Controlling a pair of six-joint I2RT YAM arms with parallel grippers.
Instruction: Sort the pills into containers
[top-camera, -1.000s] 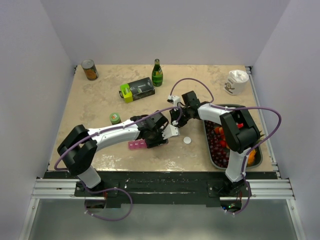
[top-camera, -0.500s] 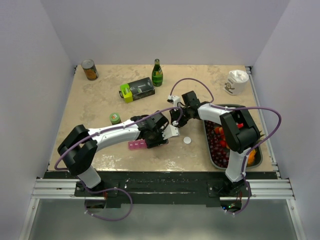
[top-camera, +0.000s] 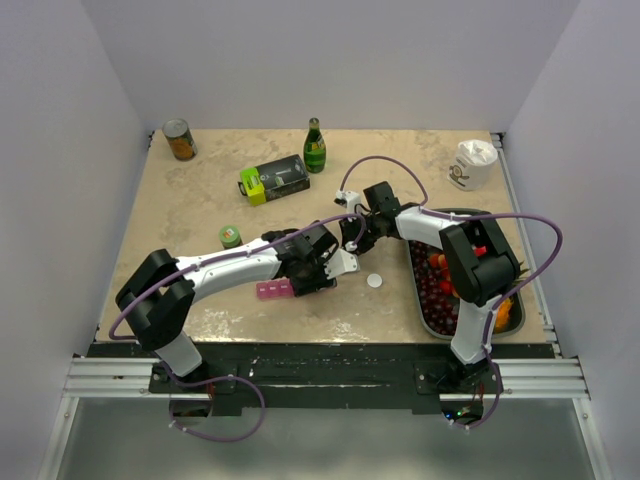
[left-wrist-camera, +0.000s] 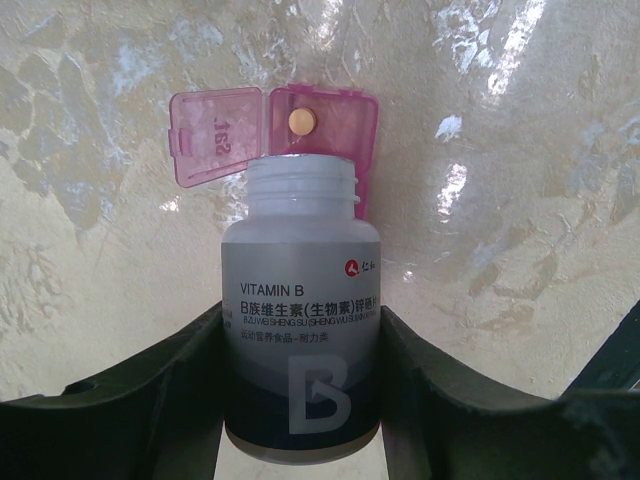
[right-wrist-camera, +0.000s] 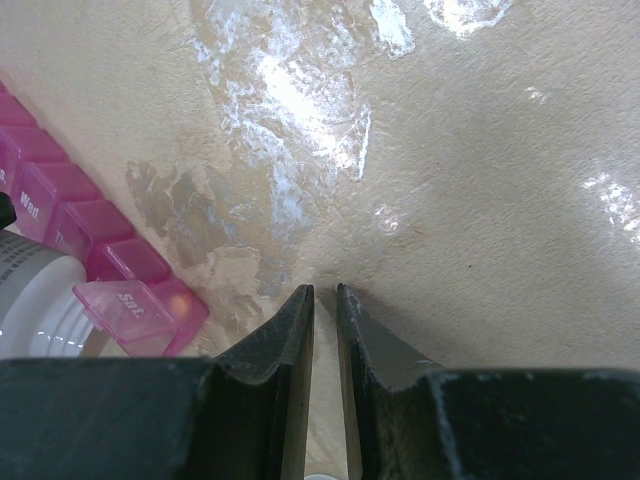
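- Starting at the left gripper (left-wrist-camera: 300, 335): clamping a white Vitamin B bottle (left-wrist-camera: 300, 270) between both dark fingers (left-wrist-camera: 160, 390), one on each side of the label.
- No cap on it, and pointing its open mouth straight at the containers (left-wrist-camera: 345, 140), right up against the end compartment of that pink strip.
- Can see that end compartment flipped open, with its lid (left-wrist-camera: 213, 138) folded out sideways and one small tan pill (left-wrist-camera: 302, 121) sitting inside.
- Over to the right gripper (right-wrist-camera: 325, 292): pinched down to a thin slit, with nothing visible between the fingers (right-wrist-camera: 285, 350) at the tips, aimed at bare table (right-wrist-camera: 480, 200).
- Can't tell what the pale bit low down in that slit is.
- From the right wrist camera, seeing the pink strip run off to the left, other lids looking closed, flipped lid right beside the bottle's white neck.
- From up top, finding both grippers close together near the middle, and the strip poking out on the left of the left gripper, toward the front edge.
- Also spotting a loose white cap (top-camera: 374, 281) lying flat just right of the left gripper, apart from the strip.
- Further out: a dark tray (top-camera: 417, 285) of red fruit on the right, a green-lidded jar (top-camera: 230, 236), a green-and-black box (top-camera: 275, 178), a green bottle (top-camera: 315, 146), a can (top-camera: 179, 139) back left, a white cup (top-camera: 473, 163) back right.
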